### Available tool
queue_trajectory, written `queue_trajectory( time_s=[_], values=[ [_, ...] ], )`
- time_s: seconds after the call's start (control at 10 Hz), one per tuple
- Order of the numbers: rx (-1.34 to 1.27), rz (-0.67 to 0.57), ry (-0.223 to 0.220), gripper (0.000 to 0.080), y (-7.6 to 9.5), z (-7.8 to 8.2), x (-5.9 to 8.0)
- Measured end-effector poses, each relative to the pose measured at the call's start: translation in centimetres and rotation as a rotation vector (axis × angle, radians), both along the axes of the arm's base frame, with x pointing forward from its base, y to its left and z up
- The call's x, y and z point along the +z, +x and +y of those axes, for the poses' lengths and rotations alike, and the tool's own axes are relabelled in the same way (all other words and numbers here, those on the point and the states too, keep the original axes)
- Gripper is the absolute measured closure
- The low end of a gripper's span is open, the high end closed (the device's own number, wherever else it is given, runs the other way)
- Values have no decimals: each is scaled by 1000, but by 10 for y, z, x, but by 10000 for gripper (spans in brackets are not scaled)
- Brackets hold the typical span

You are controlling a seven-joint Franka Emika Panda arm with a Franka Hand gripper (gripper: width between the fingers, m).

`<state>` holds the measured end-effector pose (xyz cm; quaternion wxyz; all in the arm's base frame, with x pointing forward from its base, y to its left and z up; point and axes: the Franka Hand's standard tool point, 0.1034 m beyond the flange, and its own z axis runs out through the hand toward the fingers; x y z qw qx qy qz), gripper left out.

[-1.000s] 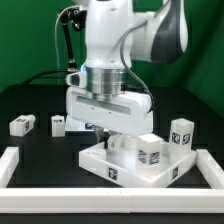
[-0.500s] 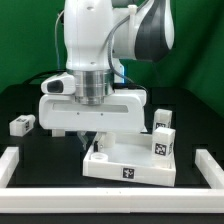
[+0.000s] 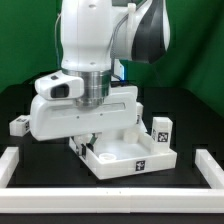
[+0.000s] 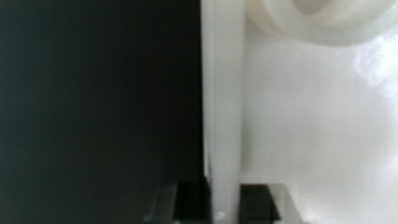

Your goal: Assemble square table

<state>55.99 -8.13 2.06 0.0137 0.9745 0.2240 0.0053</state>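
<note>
Clamped with the jaws on the raised rim of the square table (image 3: 120, 163), low over the black counter (image 3: 195, 130)

In the wrist view, a thin white wall of that rim (image 4: 221, 120) pinched between two dark fingertips (image 4: 185, 204), one on either side, both touching it. On one side of the wall, only dark counter; on the other, the slab's white inner floor and part of a round corner socket (image 4: 329, 25)

In the exterior view, jaws hidden beneath the broad white end of the arm (image 3: 85, 110), directly over the slab's edge on the exterior view's left. Slab near the middle of the counter, turned at an angle to the front, with a black-and-white tag (image 3: 140, 166) on its near wall; impossible to tell whether resting on the counter or just clear of it

At the slab's corner on the exterior view's right, one leg block (image 3: 159, 133) upright, tag towards the camera. Well apart on the exterior view's left, a second leg block (image 3: 16, 125) on the counter, partly behind the arm

Along the front, a long white rail (image 3: 8, 165) with upturned ends
</note>
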Motion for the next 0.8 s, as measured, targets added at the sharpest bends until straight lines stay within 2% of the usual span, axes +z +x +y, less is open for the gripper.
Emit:
queue_trajectory(
  time_s=[0.1,0.3,0.4,0.6,0.7,0.8],
  values=[
    [81,-11,-17,741,1,6,-2],
    [177,-3,-25,741,0,-1,-1],
    [247,-3,-47,741,9,6,0],
    [544,-30,-132,741,59,54,6],
    [621,-52,-161,737,68,63,12],
    [622,-75,-163,737,55,56,17]
  ],
)
